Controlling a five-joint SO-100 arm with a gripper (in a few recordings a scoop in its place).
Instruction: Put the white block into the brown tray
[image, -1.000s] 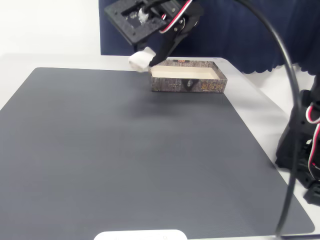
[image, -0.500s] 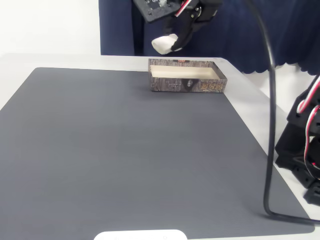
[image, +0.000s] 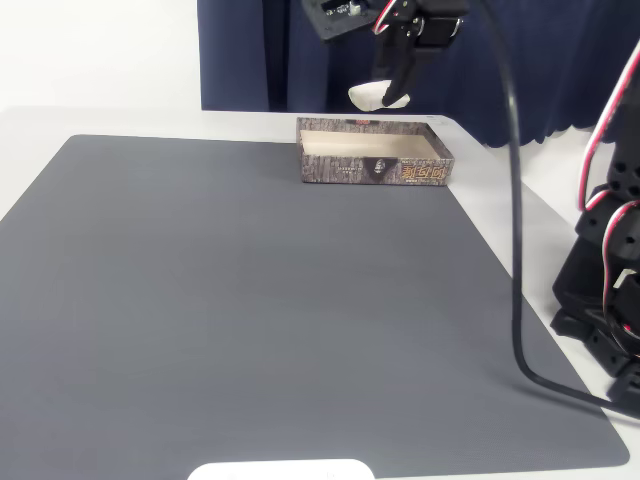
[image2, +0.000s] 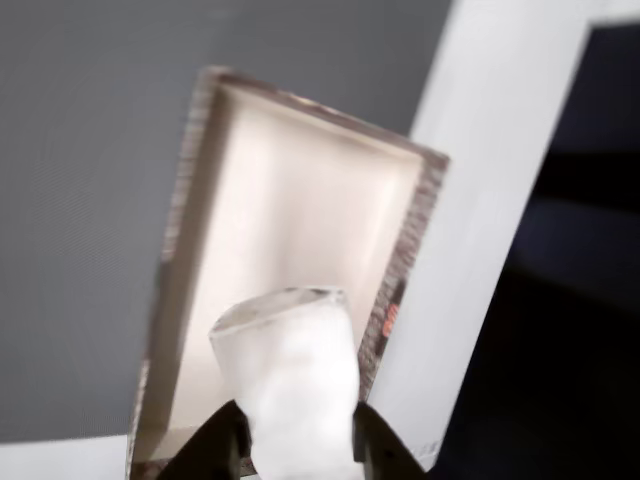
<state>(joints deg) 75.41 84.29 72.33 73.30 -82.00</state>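
The white block (image: 366, 96) hangs in the air above the far edge of the brown tray (image: 374, 165), with my gripper (image: 388, 97) shut on it. In the wrist view the white block (image2: 295, 385) sticks out between my two dark fingers (image2: 218, 449), and the brown tray's (image2: 197, 180) pale cream inside lies right beneath it. The tray stands at the far edge of the grey mat, with its printed labels facing the fixed view.
A large dark grey mat (image: 250, 310) covers the white table (image: 530, 200). A dark blue curtain (image: 560, 70) hangs behind. The arm's black base (image: 610, 290) and a black cable (image: 518, 250) stand at the right. A flat white slab (image: 280, 470) shows at the near edge.
My gripper has carried the white block to the right, from beside the tray's left end to above the tray's middle.
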